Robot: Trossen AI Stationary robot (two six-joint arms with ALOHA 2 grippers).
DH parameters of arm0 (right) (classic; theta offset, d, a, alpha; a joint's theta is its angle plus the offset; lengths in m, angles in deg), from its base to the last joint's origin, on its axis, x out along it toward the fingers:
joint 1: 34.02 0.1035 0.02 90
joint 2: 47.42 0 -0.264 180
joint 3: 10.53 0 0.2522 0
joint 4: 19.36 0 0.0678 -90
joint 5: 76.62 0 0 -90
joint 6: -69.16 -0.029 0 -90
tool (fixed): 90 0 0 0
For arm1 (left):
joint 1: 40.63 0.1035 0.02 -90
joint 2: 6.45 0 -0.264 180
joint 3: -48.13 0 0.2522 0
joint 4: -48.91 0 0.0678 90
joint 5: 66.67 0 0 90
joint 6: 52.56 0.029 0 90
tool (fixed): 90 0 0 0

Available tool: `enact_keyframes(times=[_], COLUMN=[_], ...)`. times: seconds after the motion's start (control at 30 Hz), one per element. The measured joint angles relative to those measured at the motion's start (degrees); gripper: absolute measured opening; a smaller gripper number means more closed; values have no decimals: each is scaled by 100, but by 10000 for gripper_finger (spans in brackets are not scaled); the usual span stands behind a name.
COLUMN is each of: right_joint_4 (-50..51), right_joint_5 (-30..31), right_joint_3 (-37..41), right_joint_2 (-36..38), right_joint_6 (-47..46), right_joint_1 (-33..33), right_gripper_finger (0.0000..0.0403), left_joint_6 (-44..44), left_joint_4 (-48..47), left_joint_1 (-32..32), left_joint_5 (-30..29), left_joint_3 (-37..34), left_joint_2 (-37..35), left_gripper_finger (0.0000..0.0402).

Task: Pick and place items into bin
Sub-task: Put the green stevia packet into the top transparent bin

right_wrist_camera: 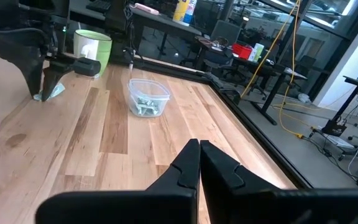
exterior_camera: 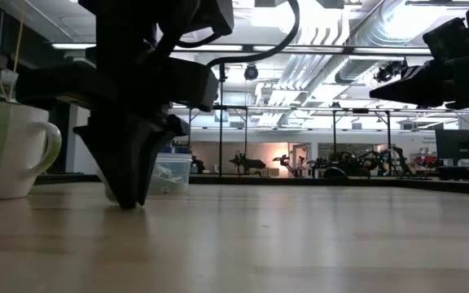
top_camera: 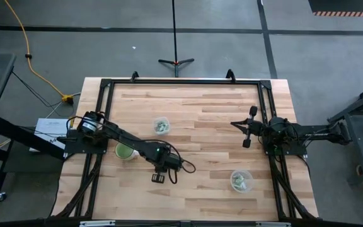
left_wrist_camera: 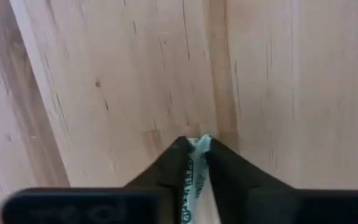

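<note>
My left gripper (top_camera: pixel 159 177) stands near the middle of the table's near half, fingers pointing down at the wood, shut on one small pale green-and-silvery wrapped piece (left_wrist_camera: pixel 197 169). In the low view its fingertips (exterior_camera: pixel 129 199) reach the tabletop. More such pieces lie in a clear tub (top_camera: pixel 161 125) toward the far side and in a second clear tub (top_camera: pixel 241 181) near the right. The tubs stand on their bases. My right gripper (top_camera: pixel 247 129) hovers shut above the table's right side, holding nothing. My left gripper pinches the wrapped piece between its two fingertips (left_wrist_camera: pixel 178 163), coming from above and pointing down. A strip of the wrapper (left_wrist_camera: pixel 199 149) shows in the gap. In the right wrist view part of the piece (right_wrist_camera: pixel 56 92) sticks out beside the fingers at table height.
A green round cup (top_camera: pixel 126 151) stands just left of my left arm's forearm, large at the left of the low view (exterior_camera: pixel 6 150). A black frame (top_camera: pixel 181 81) runs round the table's edges. Bare wood lies between the two tubs.
</note>
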Motion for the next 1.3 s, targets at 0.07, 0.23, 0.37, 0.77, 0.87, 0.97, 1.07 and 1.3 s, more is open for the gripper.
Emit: enact_keyframes(times=[0.07, 0.23, 0.37, 0.77, 0.87, 0.97, 1.07, 1.3], right_joint_4=[0, -2, -2, 26, 33, 37, 39, 44], right_joint_5=[-2, -2, -4, -9, -10, -9, -10, -11], right_joint_3=[2, 0, 2, 2, 2, 2, 0, 1], right_joint_2=[0, 0, 0, 0, 0, 0, 0, 0], right_joint_6=[0, 0, 0, 0, 0, 0, 0, 0], right_joint_1=[0, 0, -1, -2, -1, 0, 0, 0], right_gripper_finger=[1, 5, 6, 2, 1, 2, 2, 2], left_joint_6=[11, 252, 444, 1284, 1331, 1569, 1688, 1652], left_joint_4=[-88, -530, -1392, -2572, -2748, -2725, -2753, -2807], left_joint_1=[60, 269, 512, 1565, 1737, 1830, 1921, 2315], left_joint_5=[-2, -59, -787, -1388, -1350, -1358, -1512, -1083], left_joint_3=[97, 445, 847, 1653, 1801, 1896, 1897, 1701], left_joint_2=[8, 49, 66, 39, 38, -42, -67, -59], left_gripper_finger=[68, 21, 32, 21, 24, 37, 36, 28])
